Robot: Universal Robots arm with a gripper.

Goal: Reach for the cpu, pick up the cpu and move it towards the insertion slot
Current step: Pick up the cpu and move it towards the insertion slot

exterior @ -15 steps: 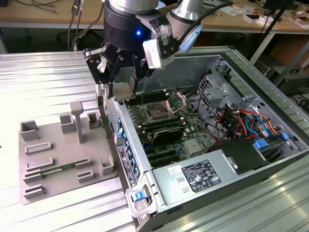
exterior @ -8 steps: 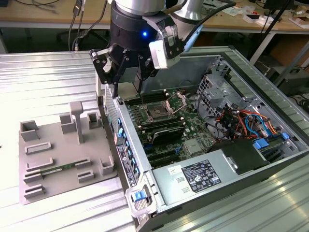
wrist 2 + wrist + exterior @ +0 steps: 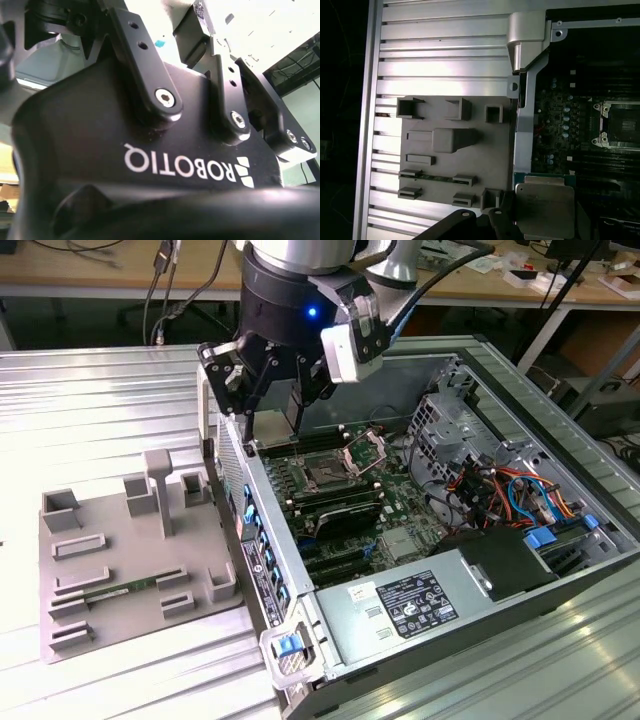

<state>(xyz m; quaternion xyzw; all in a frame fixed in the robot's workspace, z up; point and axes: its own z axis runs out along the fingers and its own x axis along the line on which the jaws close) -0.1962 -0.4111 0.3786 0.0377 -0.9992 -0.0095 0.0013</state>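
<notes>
Computer case: the open grey metal tower (image 3: 560, 420) lies on its side on the ribbed aluminium table (image 3: 90, 390); everything below is placed against it.
Fixture plate: the flat grey plastic plate with raised blocks (image 3: 110, 540) sits just outside the case wall, a thin green memory stick (image 3: 120, 591) lying in one of its holders.
Gripper: the black two-finger gripper (image 3: 268, 410) hangs over the case wall, above the board's far left corner.
Insertion slot: the square dark socket framed in silver metal (image 3: 325, 476), its bracket raised, lies inside the case, near the gripper.
Cpu: the thin square silver-topped chip (image 3: 545, 210) is clamped at its edge by the fingers (image 3: 507, 220), over the case wall.
Doing it well: judged from this, keep the chip level, the hold firm, and the path clear of the raised bracket.
</notes>
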